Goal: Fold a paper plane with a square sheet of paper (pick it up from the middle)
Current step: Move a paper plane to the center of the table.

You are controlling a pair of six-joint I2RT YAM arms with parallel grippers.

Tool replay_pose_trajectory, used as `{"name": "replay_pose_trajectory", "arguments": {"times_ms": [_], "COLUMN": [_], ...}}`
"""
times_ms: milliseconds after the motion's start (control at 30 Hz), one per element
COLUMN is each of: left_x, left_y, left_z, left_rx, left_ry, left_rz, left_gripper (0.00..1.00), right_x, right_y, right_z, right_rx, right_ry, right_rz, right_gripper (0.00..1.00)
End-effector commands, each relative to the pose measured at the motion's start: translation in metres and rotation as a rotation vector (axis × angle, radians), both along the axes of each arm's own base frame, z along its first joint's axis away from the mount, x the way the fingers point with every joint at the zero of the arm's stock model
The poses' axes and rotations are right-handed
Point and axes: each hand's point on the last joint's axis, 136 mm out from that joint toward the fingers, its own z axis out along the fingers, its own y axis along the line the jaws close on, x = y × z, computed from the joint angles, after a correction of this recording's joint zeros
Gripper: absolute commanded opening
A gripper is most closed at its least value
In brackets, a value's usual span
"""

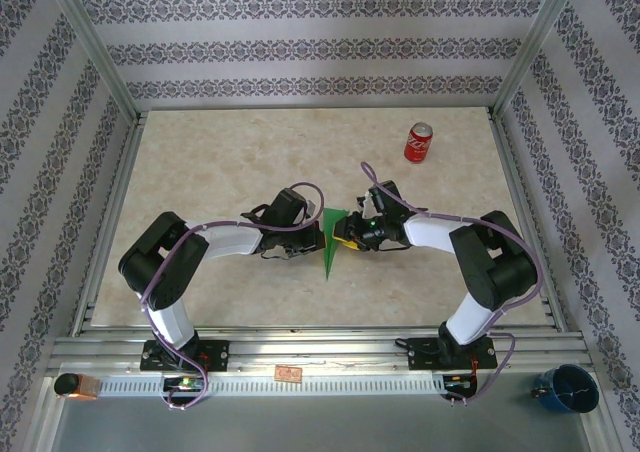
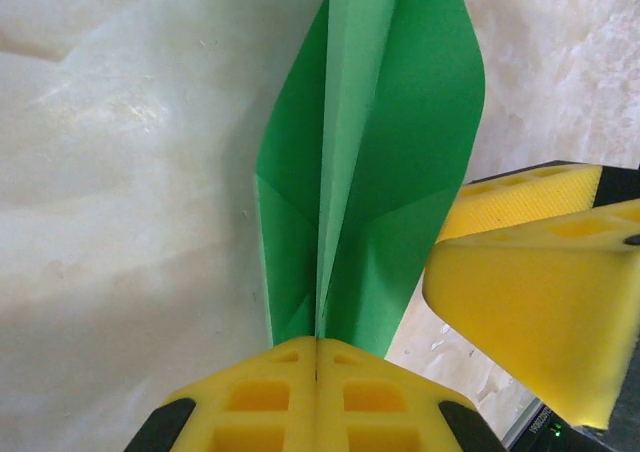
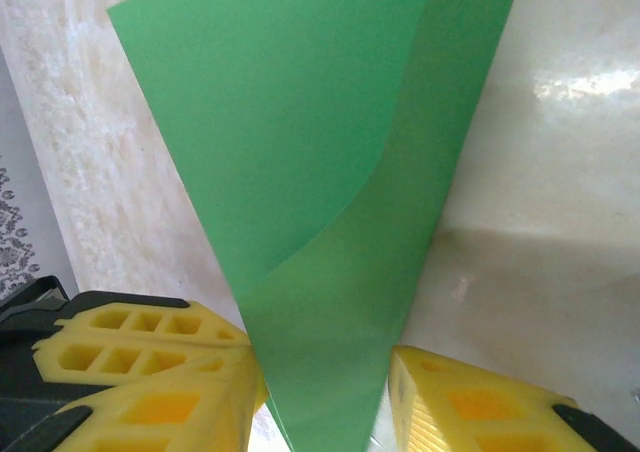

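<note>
Left wrist view: my left hand [image 2: 316, 357] is pinched tight on the bottom fold of the green paper plane [image 2: 370, 172]. Right wrist view: my right hand [image 3: 320, 382] has its fingers apart, one on each side of the plane. From above: the plane is near the middle of the desk [image 1: 200, 172], between both hands.

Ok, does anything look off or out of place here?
Nothing spilled or torn. The paper plane is pinched at its crease by the left pincer; one flap bows outward instead of lying flat. A red soda can sits farther back, well clear.
</note>
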Motion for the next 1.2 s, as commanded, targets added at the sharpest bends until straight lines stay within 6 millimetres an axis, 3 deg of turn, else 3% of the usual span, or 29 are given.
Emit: {"name": "replay_pose_trajectory", "arguments": {"times_ms": [0, 200, 300, 567, 900, 1167], "left_x": [0.001, 0.002, 0.001, 0.000, 0.001, 0.001], "left_y": [-0.004, -0.004, -0.006, 0.000, -0.002, -0.005], "left_z": [0.015, 0.017, 0.019, 0.018, 0.015, 0.012], "left_rx": [0.010, 0.026, 0.024, 0.051, 0.056, 0.057], "left_ry": [-0.040, -0.048, -0.051, -0.057, -0.045, -0.031], "left_rz": [-0.024, -0.028, -0.034, -0.022, -0.026, -0.046], "left_gripper": [0.00, 0.00, 0.00, 0.00, 0.00, 0.19], "right_x": [0.002, -0.001, -0.003, -0.004, -0.007, -0.004], "right_y": [0.007, 0.014, 0.012, -0.006, -0.006, 0.000], "right_z": [0.005, 0.012, 0.003, -0.012, -0.016, -0.016], "right_rx": [0.003, 0.005, -0.045, -0.092, -0.002, 0.044], "right_ry": [0.000, 0.000, 0.019, 0.027, 0.038, 0.034], "right_rz": [0.018, 0.060, 0.067, 0.013, 0.013, 0.026], "right_gripper": [0.40, 0.43, 0.42, 0.29, 0.16, 0.11]}}
